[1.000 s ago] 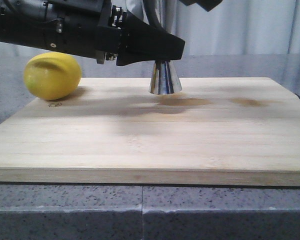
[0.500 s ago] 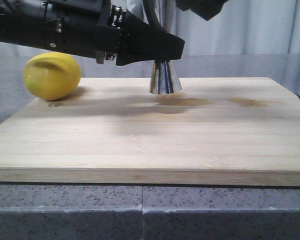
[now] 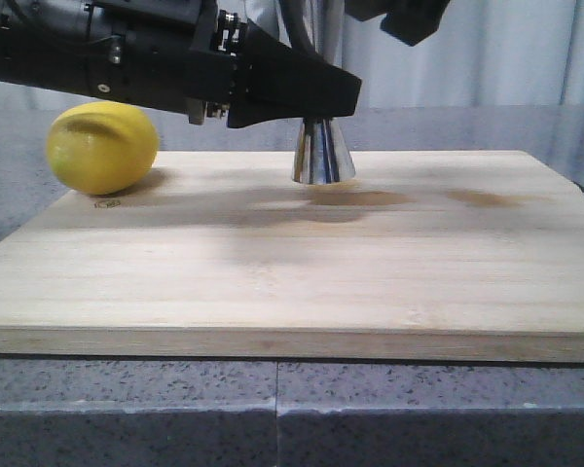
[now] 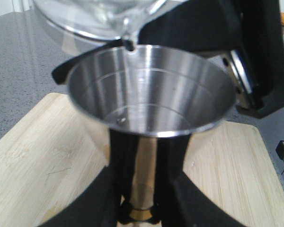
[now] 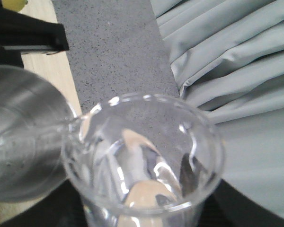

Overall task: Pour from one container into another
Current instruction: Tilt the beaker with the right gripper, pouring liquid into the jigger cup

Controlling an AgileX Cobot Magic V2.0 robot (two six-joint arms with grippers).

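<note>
The board (image 3: 292,263) lies on a grey speckled counter (image 3: 273,418), its front edge close to the counter's near edge. Most of the board's top is bare: the whole near half and the right side are free, with only faint brown stains at the back. A lemon (image 3: 101,148) sits at the back left corner, partly over the board's edge. The steel cup (image 3: 321,154) is held up near the back edge, about mid-width, well apart from the lemon. Behind the counter hangs a pale curtain (image 5: 236,61).

The left arm (image 3: 97,53) reaches in level from the left, above the lemon. The left gripper (image 4: 142,189) is closed around the cup's narrow waist, its dark fingers (image 4: 180,179) on either side of the stem; the cup's base is in the air above the board.

The right arm enters from the top, only a dark part of it showing in the front view above and right of the cup. The right gripper's own fingers are partly open, closed on the glass.

The beaker (image 5: 142,161) is held up in the air, tilted, its pouring lip (image 4: 129,40) over the cup's rim on the far side. A clear thread of liquid runs from the lip into the cup.
</note>
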